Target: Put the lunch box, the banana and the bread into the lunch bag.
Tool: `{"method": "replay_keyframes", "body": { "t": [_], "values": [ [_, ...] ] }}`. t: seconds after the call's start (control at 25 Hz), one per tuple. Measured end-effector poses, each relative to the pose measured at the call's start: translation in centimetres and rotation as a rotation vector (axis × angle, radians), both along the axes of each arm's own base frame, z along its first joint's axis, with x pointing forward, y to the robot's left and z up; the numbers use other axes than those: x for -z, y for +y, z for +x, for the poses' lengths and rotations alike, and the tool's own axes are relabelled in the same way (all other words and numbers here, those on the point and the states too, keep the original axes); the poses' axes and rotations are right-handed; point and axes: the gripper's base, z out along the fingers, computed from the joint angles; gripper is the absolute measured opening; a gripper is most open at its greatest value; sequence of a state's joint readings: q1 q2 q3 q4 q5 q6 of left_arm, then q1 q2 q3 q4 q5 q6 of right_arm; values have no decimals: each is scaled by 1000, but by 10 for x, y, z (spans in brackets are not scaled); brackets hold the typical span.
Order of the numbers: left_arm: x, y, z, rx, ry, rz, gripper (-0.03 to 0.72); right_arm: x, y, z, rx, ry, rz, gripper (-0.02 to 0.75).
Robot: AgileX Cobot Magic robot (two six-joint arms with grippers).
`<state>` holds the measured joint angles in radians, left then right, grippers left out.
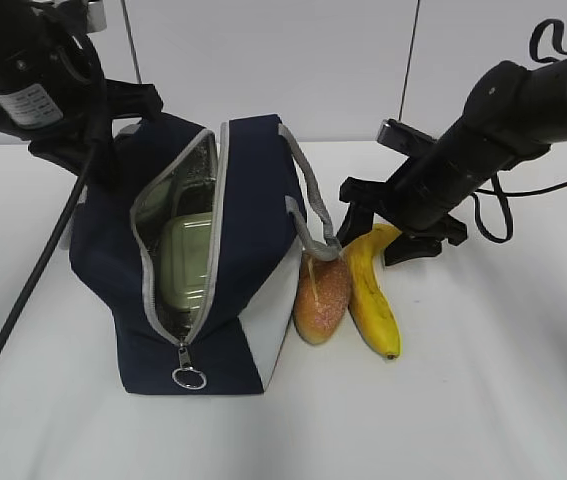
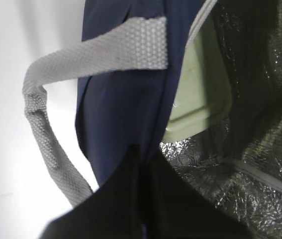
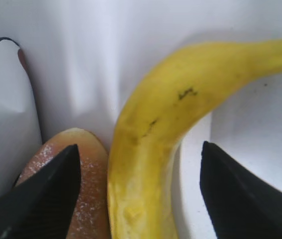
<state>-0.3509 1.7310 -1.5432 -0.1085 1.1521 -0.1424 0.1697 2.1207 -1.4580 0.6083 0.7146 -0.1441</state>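
The banana [image 1: 372,300] lies on the white table [image 1: 493,380] right of the lunch bag [image 1: 243,230], its long axis running near to far, dark tip toward the near edge and stem at the far end, under the right arm. Just left of it, touching or nearly so, lies the bread [image 1: 322,298], tucked against the bag's white side panel.

The right gripper [image 3: 141,194] is right over the fruit, jaws wide. In the right wrist view the banana runs up between the two dark fingers [image 3: 41,199]; the left one hangs over the bread, the right one over bare table. So the opening lies across the banana's length, which looks like the right set-up for a pinch, though that left finger may land on the roll on the way down.

Over at the bag, the lunch box [image 1: 187,262] sits inside already, green lid showing against the silver lining through the open zipper. The left gripper [image 2: 143,199] is pinched shut on the bag's blue fabric at the rim of the mouth, holding it open at the far left. The right arm is clearly nearer the banana.
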Motion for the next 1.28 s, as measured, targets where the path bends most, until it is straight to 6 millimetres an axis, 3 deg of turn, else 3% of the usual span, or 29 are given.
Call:
{"method": "replay_keyframes", "body": {
  "t": [0.4,1.12,1.28],
  "values": [
    [0,0,0,0,-4,-1,-3,1,10,-3,-41,-1,-25,496],
    [0,0,0,-1,-4,-2,-3,1,12,-7,-85,25,-47,480],
    [0,0,0,-1,-4,-2,-3,2,12,-8,-92,41,-46,418]
  ]
}}
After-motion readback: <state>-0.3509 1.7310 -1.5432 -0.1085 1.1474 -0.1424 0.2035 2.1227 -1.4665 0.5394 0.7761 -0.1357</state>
